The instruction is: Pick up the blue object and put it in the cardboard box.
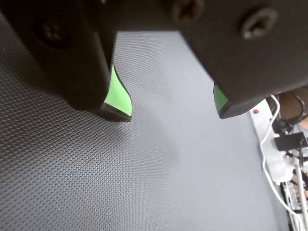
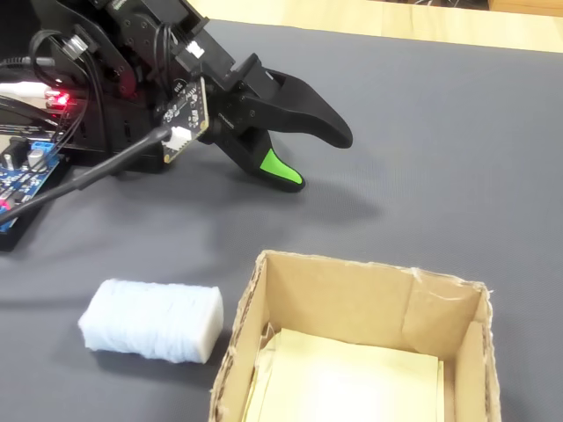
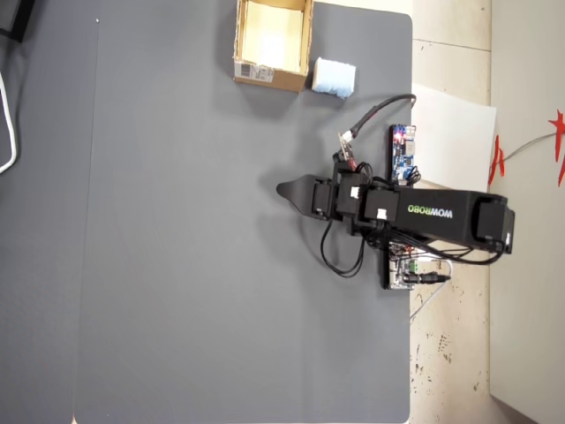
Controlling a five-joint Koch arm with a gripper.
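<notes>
The blue object (image 2: pixel 151 321) is a pale blue, sponge-like block lying on the grey mat just left of the cardboard box (image 2: pixel 352 299) in the fixed view. From overhead the blue object (image 3: pixel 335 78) sits at the right side of the box (image 3: pixel 265 78), which is open and has a yellowish inside. My gripper (image 2: pixel 318 161) hovers low over bare mat, well apart from both. In the wrist view the gripper (image 1: pixel 172 113) is open. Its green pads (image 1: pixel 118 96) have only mat between them. From overhead the gripper (image 3: pixel 284 190) points left, below the box.
A dark blue circuit board (image 2: pixel 26 176) with red lights and cables lies by the arm's base. In the overhead view this board (image 3: pixel 403 152) is at the mat's right edge. White cables and a power strip (image 1: pixel 274 144) lie past the mat edge in the wrist view.
</notes>
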